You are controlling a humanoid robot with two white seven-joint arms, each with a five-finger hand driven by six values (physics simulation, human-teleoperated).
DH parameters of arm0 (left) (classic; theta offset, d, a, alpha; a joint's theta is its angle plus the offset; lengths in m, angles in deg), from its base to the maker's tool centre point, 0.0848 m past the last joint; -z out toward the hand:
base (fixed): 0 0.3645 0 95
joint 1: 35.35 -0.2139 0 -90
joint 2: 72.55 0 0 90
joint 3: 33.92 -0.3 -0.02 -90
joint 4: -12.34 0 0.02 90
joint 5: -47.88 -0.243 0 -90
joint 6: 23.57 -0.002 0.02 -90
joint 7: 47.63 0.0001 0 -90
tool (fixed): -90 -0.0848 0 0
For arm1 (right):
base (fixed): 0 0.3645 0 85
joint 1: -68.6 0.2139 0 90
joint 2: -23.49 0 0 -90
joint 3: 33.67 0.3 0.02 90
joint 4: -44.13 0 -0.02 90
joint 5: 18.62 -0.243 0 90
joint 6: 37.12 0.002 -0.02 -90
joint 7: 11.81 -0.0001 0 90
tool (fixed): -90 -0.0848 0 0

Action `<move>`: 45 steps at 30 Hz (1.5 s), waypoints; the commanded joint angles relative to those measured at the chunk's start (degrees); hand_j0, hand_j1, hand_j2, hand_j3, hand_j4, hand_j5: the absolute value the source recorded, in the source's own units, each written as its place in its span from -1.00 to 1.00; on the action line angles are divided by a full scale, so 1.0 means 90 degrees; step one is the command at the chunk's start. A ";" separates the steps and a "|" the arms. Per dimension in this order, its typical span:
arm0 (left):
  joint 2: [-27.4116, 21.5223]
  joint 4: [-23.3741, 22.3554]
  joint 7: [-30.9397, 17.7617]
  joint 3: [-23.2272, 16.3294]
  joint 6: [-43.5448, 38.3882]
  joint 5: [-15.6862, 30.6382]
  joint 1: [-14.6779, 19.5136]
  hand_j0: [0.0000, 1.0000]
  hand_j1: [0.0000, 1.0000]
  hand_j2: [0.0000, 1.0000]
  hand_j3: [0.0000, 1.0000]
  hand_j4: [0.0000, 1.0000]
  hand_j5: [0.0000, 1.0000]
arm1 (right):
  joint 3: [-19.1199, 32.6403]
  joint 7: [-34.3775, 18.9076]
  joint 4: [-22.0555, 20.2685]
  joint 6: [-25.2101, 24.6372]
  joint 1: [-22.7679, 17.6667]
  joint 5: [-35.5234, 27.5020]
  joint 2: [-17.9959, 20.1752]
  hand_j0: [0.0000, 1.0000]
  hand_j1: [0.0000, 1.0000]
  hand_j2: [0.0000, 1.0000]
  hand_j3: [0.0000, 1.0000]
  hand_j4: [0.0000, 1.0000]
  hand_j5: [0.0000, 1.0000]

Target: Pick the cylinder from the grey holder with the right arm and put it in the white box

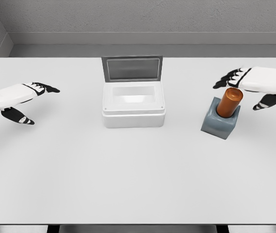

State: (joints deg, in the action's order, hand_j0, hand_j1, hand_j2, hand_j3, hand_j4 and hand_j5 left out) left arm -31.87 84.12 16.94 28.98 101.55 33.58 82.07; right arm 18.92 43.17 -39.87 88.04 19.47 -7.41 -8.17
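**Right hand poised over the cylinder**

While the cylinder (230,101) sits in the grey holder (219,124), my right hand (249,85) hovers just above and beside its top, fingers spread and holding nothing. I judge the reach is nearly lined up but the grasp is not yet made. The holder stands to the right of the white box (133,105), well apart from it on the tabletop (128,174). It keeps the cylinder propped so its upper half is free for my fingers. The cylinder's long axis runs nearly upright, leaning slightly away from the box, copper top pointing up toward my palm. The box's lid is raised at the back, leaving the cavity open for the drop. My left hand (27,97) rests open to the left of the box.
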 commanded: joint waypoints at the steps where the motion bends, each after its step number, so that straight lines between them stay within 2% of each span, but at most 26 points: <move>1: -0.0056 0.0003 0.0003 0.0004 -0.0014 0.0036 0.0000 1.00 1.00 1.00 1.00 1.00 1.00 | -0.0101 0.0003 -0.0003 -0.0018 0.0010 -0.0034 -0.0057 1.00 1.00 1.00 1.00 1.00 1.00; 2: -0.0222 0.0013 0.0003 -0.0006 -0.0014 0.0046 -0.0010 1.00 1.00 1.00 1.00 1.00 1.00 | -0.0130 0.0003 -0.0003 -0.0018 0.0010 -0.0034 -0.0067 1.00 1.00 1.00 1.00 1.00 1.00; 7: -0.0222 0.0013 0.0003 -0.0016 -0.0014 0.0046 -0.0020 1.00 1.00 1.00 1.00 1.00 1.00 | -0.0228 0.0003 0.0007 -0.0018 0.0010 -0.0034 -0.0077 0.99 0.99 0.99 0.99 0.99 0.99; 9: -0.0222 0.0013 0.0003 -0.0016 -0.0014 0.0046 -0.0020 1.00 1.00 1.00 1.00 1.00 1.00 | -0.0228 0.0003 0.0017 -0.0018 0.0010 -0.0034 -0.0077 0.88 0.88 0.88 0.88 0.88 0.88; 10: -0.0222 0.0013 0.0003 -0.0016 -0.0014 0.0046 -0.0020 1.00 1.00 1.00 1.00 1.00 1.00 | -0.0228 0.0003 0.0017 -0.0018 0.0010 -0.0034 -0.0067 0.77 0.77 0.77 0.77 0.77 0.77; 13: -0.0222 0.0013 0.0003 -0.0026 -0.0014 0.0046 -0.0020 1.00 1.00 1.00 1.00 1.00 1.00 | -0.0238 0.0003 0.0017 -0.0018 0.0010 -0.0034 -0.0067 0.20 0.20 0.20 0.20 0.20 0.20; 16: -0.0222 0.0013 0.0003 -0.0026 -0.0014 0.0046 -0.0020 1.00 1.00 1.00 1.00 1.00 1.00 | -0.0238 0.0003 0.0007 -0.0018 0.0010 -0.0034 -0.0067 0.14 0.14 0.14 0.14 0.14 0.14; 26: -0.0222 0.0013 0.0003 -0.0026 -0.0014 0.0046 -0.0039 1.00 1.00 1.00 1.00 1.00 1.00 | -0.0238 0.0003 0.0007 -0.0018 0.0010 -0.0005 -0.0067 0.14 0.14 0.14 0.14 0.14 0.14; 34: -0.0222 0.0013 0.0003 -0.0026 -0.0014 0.0046 -0.0049 1.00 1.00 1.00 1.00 1.00 1.00 | -0.0199 0.0003 0.0046 -0.0018 0.0185 0.0005 -0.0067 0.10 0.10 0.10 0.10 0.10 0.10; 45: -0.0222 0.0013 0.0003 -0.0026 -0.0014 0.0046 -0.0049 1.00 1.00 1.00 1.00 1.00 1.00 | -0.0189 0.0003 0.0007 -0.0018 0.0361 0.0034 -0.0087 -0.08 -0.08 -0.08 -0.08 -0.08 -0.08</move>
State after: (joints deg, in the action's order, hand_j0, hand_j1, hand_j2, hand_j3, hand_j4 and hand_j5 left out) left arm -33.81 84.22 16.94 28.72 101.55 33.61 81.63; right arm 17.18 43.16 -39.64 88.04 22.81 -6.84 -9.04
